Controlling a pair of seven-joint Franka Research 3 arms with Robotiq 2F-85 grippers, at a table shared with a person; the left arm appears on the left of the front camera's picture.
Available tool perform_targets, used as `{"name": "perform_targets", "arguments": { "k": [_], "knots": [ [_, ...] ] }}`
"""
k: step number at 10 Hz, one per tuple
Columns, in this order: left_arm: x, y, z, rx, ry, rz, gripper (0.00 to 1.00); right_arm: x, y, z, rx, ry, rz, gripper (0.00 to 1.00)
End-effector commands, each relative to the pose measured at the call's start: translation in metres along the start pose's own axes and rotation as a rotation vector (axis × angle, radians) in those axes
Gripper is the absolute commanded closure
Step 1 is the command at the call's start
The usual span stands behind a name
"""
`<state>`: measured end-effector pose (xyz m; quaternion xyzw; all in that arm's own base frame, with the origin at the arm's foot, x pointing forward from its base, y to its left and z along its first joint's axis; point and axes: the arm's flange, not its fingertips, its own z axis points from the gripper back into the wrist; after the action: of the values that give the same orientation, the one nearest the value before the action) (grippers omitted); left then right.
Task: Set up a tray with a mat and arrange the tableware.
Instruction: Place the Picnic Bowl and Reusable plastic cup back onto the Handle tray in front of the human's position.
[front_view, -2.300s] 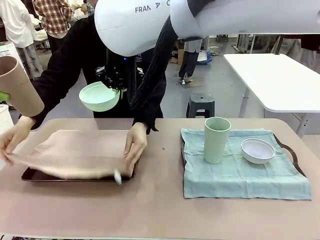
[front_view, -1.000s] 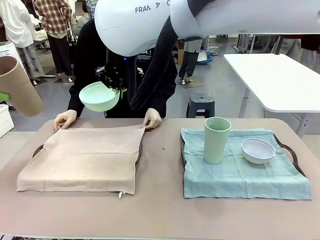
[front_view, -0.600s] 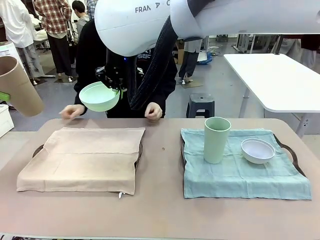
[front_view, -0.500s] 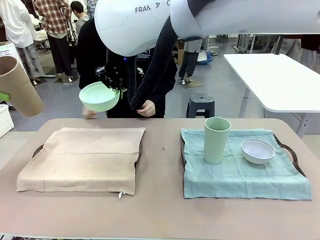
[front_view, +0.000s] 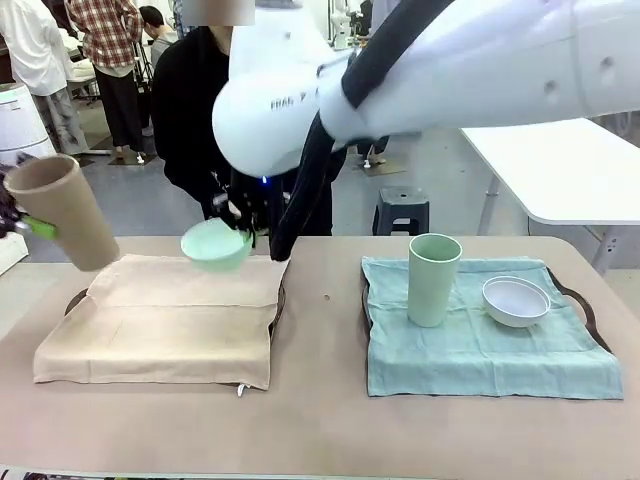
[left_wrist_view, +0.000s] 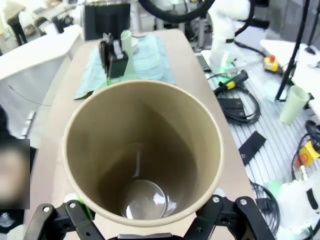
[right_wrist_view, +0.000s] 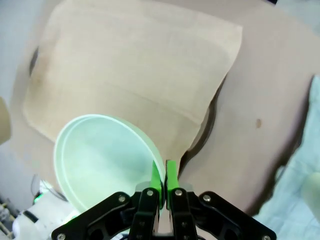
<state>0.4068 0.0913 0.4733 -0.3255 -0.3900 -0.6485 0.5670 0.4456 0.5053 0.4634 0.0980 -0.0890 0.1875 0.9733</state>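
Right claw is pinched tight on the rim of the mint green bowl, green pads either side of the edge, and the bowl hangs tilted just above the far edge of the tan mat, roughly 1 o'clock of that mat in the front view. In the right wrist view the bowl sits at about 7 o'clock with the mat spread out under it.

Left claw is spread wide around the tan cup; the left wrist view looks straight down into the cup, with the fingers hugging its wall on both sides. The cup is up in the air, tilted, at 10 o'clock of the tan mat, off its left edge.

The tan mat covers a dark tray whose handle pokes out at 9 o'clock. At 3 o'clock on the bench there's a second tray with a green mat, the pale green cup standing upright on it and the white bowl just to its right, close but not touching.

A person in black stands at the far side at 12 o'clock.
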Motion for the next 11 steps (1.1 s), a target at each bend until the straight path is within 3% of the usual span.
{"name": "perform_targets", "arguments": {
  "k": [1, 2, 5, 6, 8, 11],
  "knots": [
    [-0.018, 0.023, -0.018, -0.024, 0.017, 0.055, 0.12, 0.007, -0.011, -0.016, 0.035, 0.034, -0.029, 0.95],
    [0.000, 0.000, 0.000, 0.000, 0.000, 0.000, 0.12, 0.000, 0.000, 0.000, 0.000, 0.000, 0.000, 0.95],
    [0.000, 0.000, 0.000, 0.000, 0.000, 0.000, 0.12, 0.000, 0.000, 0.000, 0.000, 0.000, 0.000, 0.95],
    [-0.011, 0.006, -0.009, -0.014, 0.007, 0.015, 0.12, 0.005, -0.001, -0.008, 0.003, 0.007, 0.001, 0.95],
    [-0.033, 0.012, -0.024, -0.049, -0.009, 0.012, 0.12, 0.010, 0.003, -0.033, -0.009, -0.123, 0.106, 0.95],
    [-0.050, 0.023, -0.043, -0.056, 0.010, -0.009, 0.12, 0.024, -0.006, -0.067, -0.048, -0.162, 0.169, 0.95]
  ]
}}
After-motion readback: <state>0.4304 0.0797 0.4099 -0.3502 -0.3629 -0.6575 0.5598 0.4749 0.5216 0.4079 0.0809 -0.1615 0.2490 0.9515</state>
